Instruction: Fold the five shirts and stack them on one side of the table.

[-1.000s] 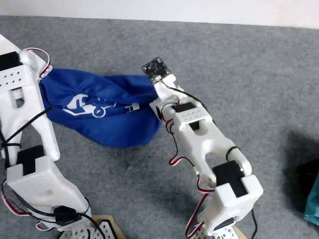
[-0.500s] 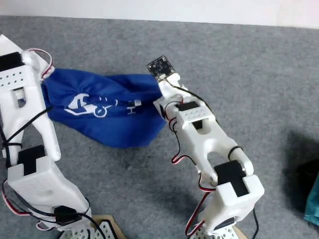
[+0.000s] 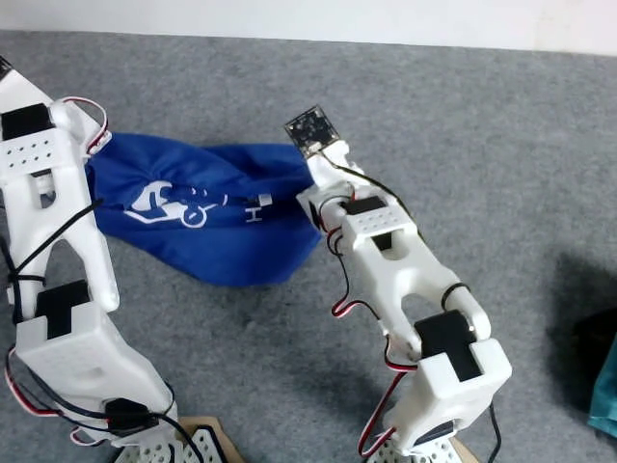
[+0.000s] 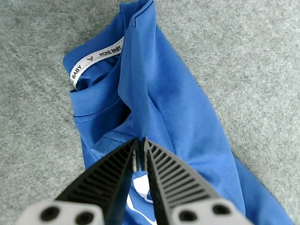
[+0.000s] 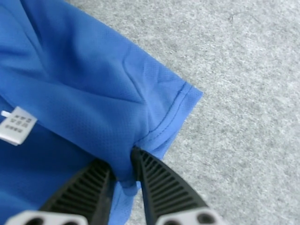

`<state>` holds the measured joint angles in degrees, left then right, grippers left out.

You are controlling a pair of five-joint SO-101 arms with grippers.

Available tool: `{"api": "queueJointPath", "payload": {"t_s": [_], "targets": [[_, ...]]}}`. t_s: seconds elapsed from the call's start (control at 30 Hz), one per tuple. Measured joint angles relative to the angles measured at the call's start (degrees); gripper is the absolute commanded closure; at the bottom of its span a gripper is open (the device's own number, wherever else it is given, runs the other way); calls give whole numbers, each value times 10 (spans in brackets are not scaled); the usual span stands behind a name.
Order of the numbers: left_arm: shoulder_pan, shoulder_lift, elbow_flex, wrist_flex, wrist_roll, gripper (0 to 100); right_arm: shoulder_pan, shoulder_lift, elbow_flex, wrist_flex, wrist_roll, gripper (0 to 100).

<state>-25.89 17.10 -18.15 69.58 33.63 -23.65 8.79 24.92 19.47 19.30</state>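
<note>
A blue shirt (image 3: 217, 231) with a white print lies bunched on the grey table, stretched between both arms. The left arm (image 3: 43, 183) stands over its left end. In the left wrist view my left gripper (image 4: 140, 142) is shut on a raised fold of the blue shirt (image 4: 168, 103), just below the collar with its white label (image 4: 93, 58). The right arm (image 3: 386, 251) comes in from the lower right to the shirt's right end. There my right gripper (image 5: 121, 161) is shut on the blue shirt (image 5: 84, 84) at its stitched hem corner; a small white tag (image 5: 13, 124) lies nearby.
A teal cloth (image 3: 604, 386) and a dark shape (image 3: 590, 333) sit at the table's right edge. Bare grey table surface (image 3: 501, 145) spreads to the right of the shirt and behind it. The arm bases stand at the front edge.
Both arms have shifted slightly to the right, and the shirt's left end has moved right with the left gripper. Both grips have held.
</note>
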Motion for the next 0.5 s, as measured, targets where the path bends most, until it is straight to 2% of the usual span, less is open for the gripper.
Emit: {"api": "queueJointPath", "payload": {"t_s": [0.23, 0.5], "targets": [[2, -10, -3, 0, 1, 994, 5, -31, 0, 12, 0, 991], [2, -127, -76, 85, 1, 994, 5, -265, 6, 151, -12, 991]]}}
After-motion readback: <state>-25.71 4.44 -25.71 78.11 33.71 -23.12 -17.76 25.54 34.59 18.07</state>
